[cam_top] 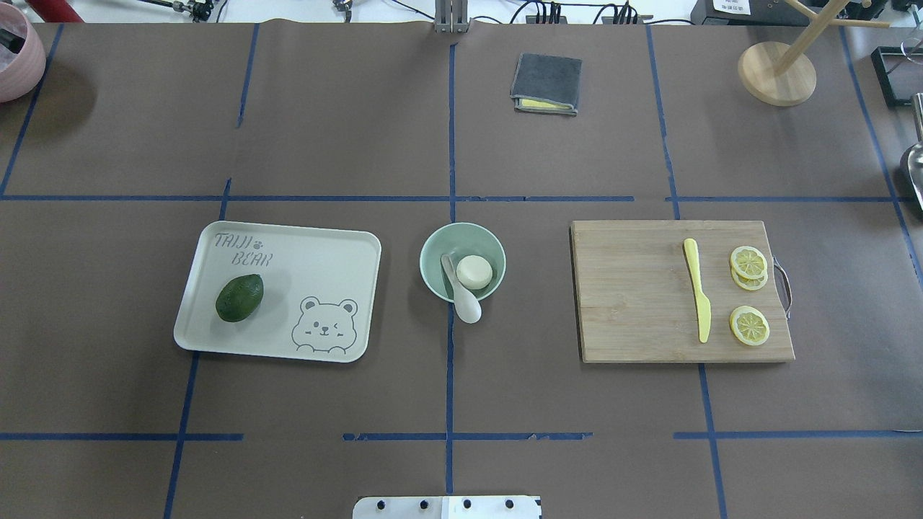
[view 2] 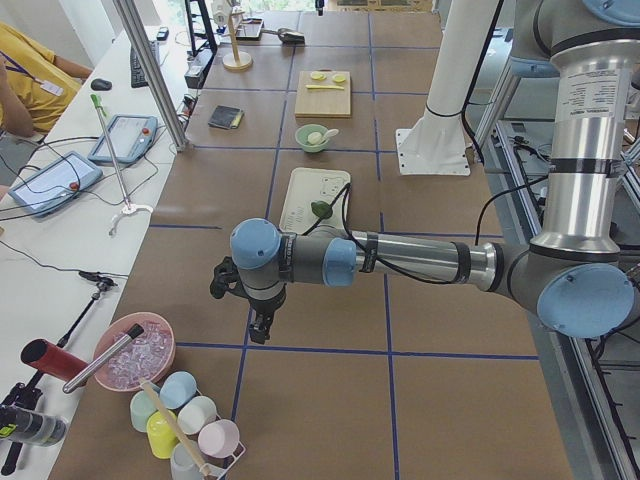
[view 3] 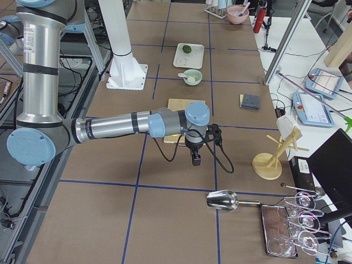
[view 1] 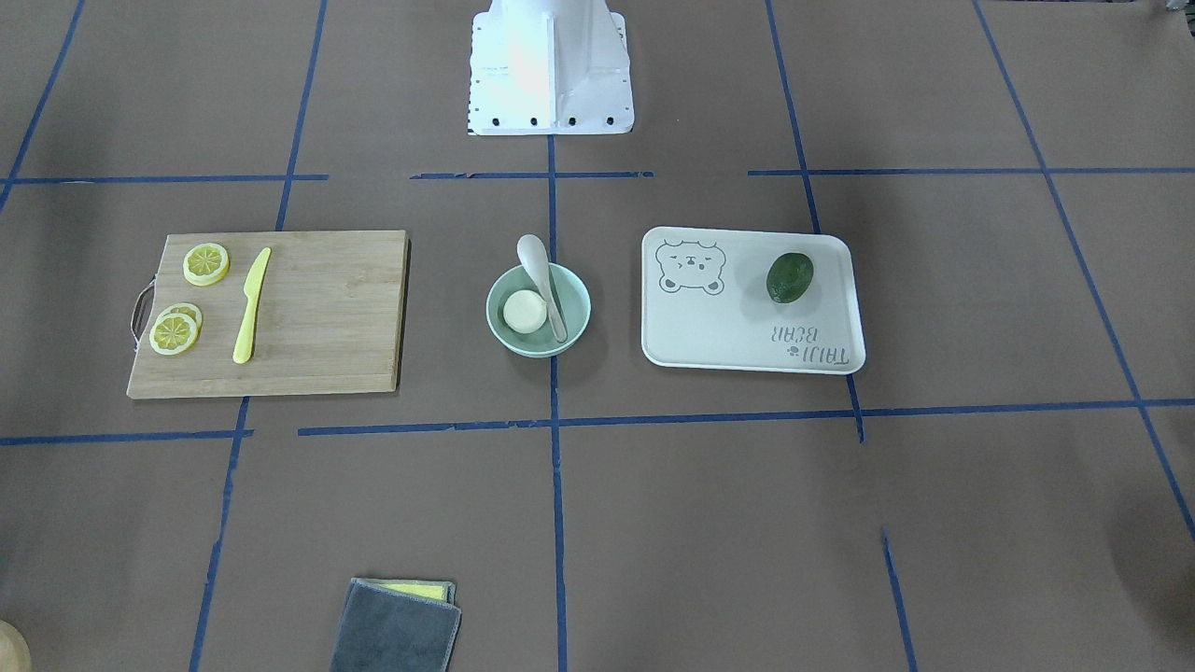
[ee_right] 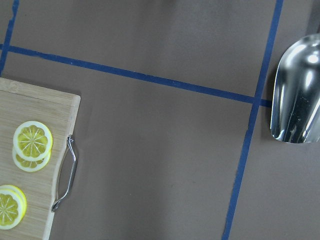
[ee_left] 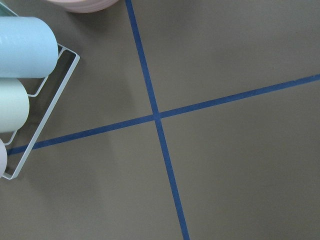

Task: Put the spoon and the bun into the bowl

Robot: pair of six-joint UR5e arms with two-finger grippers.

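The pale mint-green bowl [view 1: 575, 299] [cam_top: 461, 241] stands at the table's middle. The white bun [view 1: 524, 311] [cam_top: 474, 272] lies in it, flat cream side up. The off-white spoon [view 1: 541, 275] [cam_top: 461, 295] leans in the bowl, its handle inside and its scoop over the rim on the robot's side. My left gripper [view 2: 258, 325] hangs over the table's left end, far from the bowl. My right gripper [view 3: 196, 159] hangs past the cutting board at the right end. I cannot tell whether either is open or shut. Neither wrist view shows fingers.
A white bear tray [cam_top: 324, 252] holds a dark green avocado [cam_top: 239, 297]. A wooden cutting board [cam_top: 634, 288] carries a yellow knife [cam_top: 697, 288] and lemon slices [cam_top: 748, 262]. A folded grey cloth [cam_top: 546, 83], a cup rack [view 2: 185, 420], a pink bowl [view 2: 135, 350] and a metal scoop [view 3: 223, 201] stand around the edges.
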